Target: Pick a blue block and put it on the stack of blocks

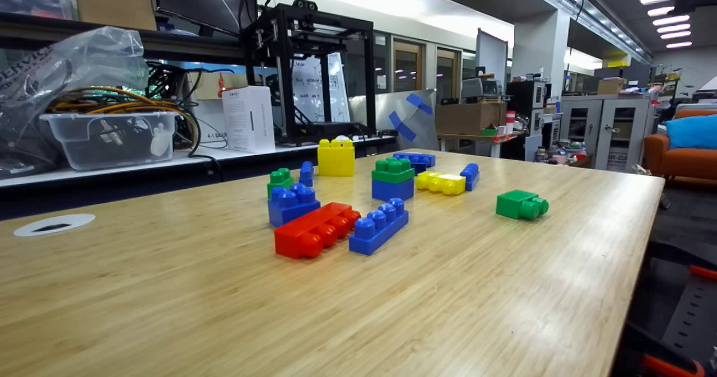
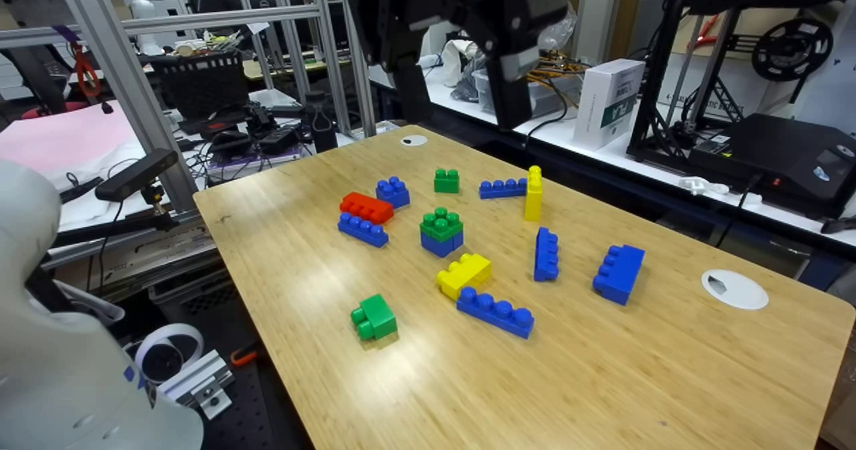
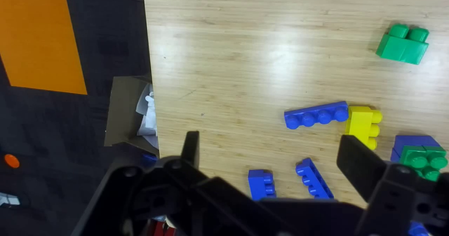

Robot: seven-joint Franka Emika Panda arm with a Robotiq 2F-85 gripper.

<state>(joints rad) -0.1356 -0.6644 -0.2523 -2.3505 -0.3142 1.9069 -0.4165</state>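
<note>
Jaws of gripper [image 2: 464, 109] wide, empty; blue block [image 2: 394, 195] lies studs-up at ten o'clock from stack [image 2: 441, 233] in an exterior view, likely light, stiff, slick, best held by opposite sides.

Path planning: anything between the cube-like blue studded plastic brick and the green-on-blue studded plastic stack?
Nothing visible stands between the blue brick and the stack. The red studded plastic brick lies beside the blue one, just off the direct line.
</note>
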